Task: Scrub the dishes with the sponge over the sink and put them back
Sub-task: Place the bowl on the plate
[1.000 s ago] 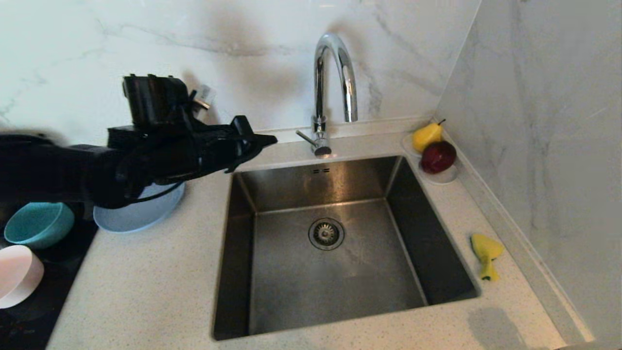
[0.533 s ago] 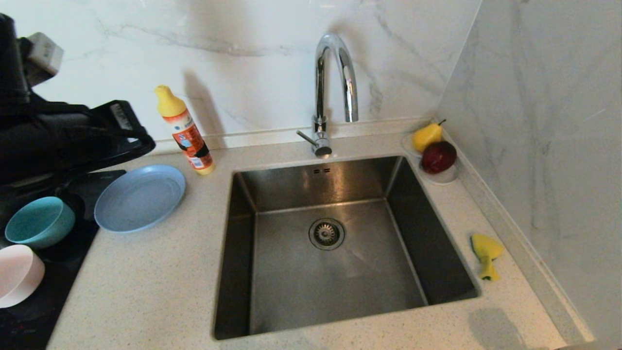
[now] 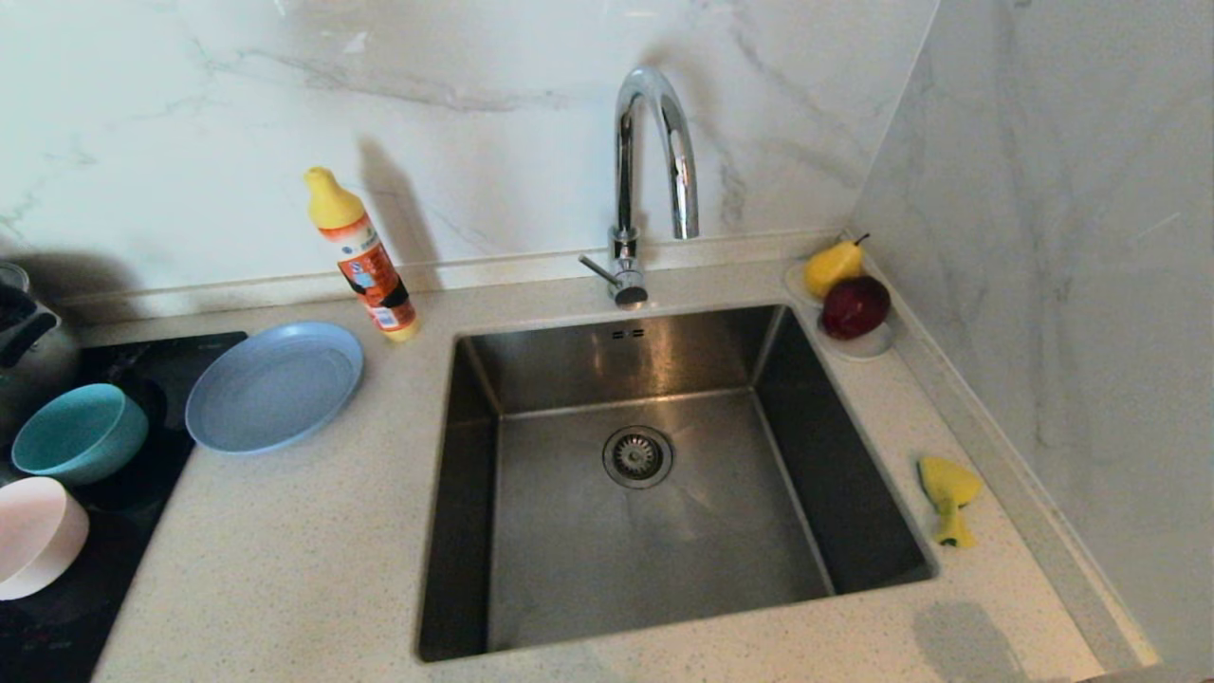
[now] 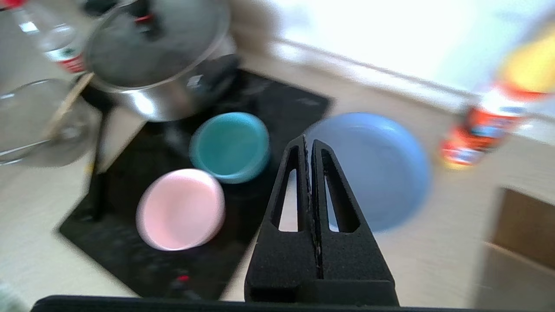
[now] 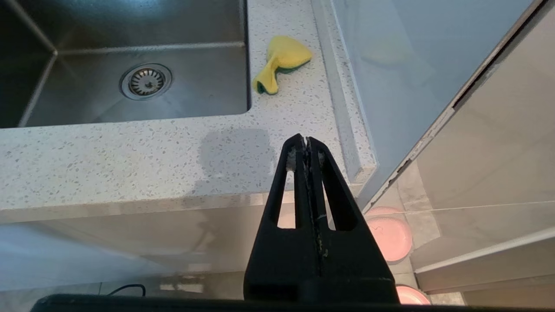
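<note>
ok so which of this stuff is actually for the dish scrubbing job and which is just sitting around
For the job: sponge, sink, blue-grey plate, teal bowl, pale pink dish.

Just lying about: detergent bottle, pear, apple, faucet, lidded pot.

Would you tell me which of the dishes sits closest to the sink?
The blue-grey plate: it lies on the pale counter, whereas the teal bowl and pale pink dish sit farther left.
</note>
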